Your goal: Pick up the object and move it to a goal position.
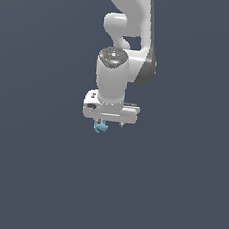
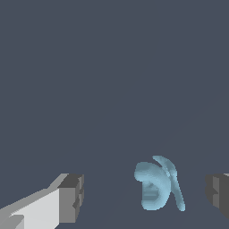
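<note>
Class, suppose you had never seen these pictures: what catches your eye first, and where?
The white arm reaches down the middle of the exterior view against a plain dark ground. Under its gripper peeks the small light-blue object. In the wrist view the object lies between the open fingers, nearer one.

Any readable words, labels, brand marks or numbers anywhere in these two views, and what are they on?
None readable.
White robot arm: no legible marking; the speckled grey cap on its wrist joint shows only blurred dots.
Small light-blue plastic lump with curved loop-like arms: plain, no print.
Dark grey fingers: plain.
Dark blue-grey background: blank.
</note>
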{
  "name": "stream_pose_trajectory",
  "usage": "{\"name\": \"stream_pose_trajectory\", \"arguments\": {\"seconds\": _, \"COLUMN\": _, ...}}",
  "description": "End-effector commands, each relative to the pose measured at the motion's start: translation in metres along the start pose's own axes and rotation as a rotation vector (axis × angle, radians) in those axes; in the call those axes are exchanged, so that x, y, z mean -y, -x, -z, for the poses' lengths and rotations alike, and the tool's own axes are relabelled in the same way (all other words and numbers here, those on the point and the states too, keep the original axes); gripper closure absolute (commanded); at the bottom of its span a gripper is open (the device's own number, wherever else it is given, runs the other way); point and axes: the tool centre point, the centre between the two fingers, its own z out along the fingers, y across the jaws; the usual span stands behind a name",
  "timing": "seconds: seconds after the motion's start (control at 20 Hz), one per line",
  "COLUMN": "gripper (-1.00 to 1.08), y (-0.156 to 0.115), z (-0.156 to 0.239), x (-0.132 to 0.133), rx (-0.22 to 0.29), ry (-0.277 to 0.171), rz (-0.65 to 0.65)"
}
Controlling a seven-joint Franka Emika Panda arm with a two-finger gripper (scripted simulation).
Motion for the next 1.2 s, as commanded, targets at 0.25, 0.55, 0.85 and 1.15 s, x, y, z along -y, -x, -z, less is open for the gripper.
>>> {"name": "stream_pose_trajectory", "arguments": {"seconds": 0.25, "gripper": -0.92, "y": -0.004, "z": 0.01, "x": -0.003, "rx": -0.015, "ry": -0.006, "rz": 0.0}}
{"name": "stream_pose_trajectory", "arguments": {"seconds": 0.55, "gripper": -0.92, "y": -0.008, "z": 0.02, "x": -0.006, "rx": -0.031, "ry": -0.011, "rz": 0.0}}
{"name": "stream_pose_trajectory", "arguments": {"seconds": 0.85, "gripper": -0.92, "y": -0.006, "z": 0.017, "x": -0.008, "rx": -0.03, "ry": -0.01, "rz": 0.007}}
{"name": "stream_pose_trajectory", "arguments": {"seconds": 1.15, "gripper": -0.92, "y": 0.005, "z": -0.001, "x": -0.017, "rx": -0.026, "ry": -0.006, "rz": 0.048}}
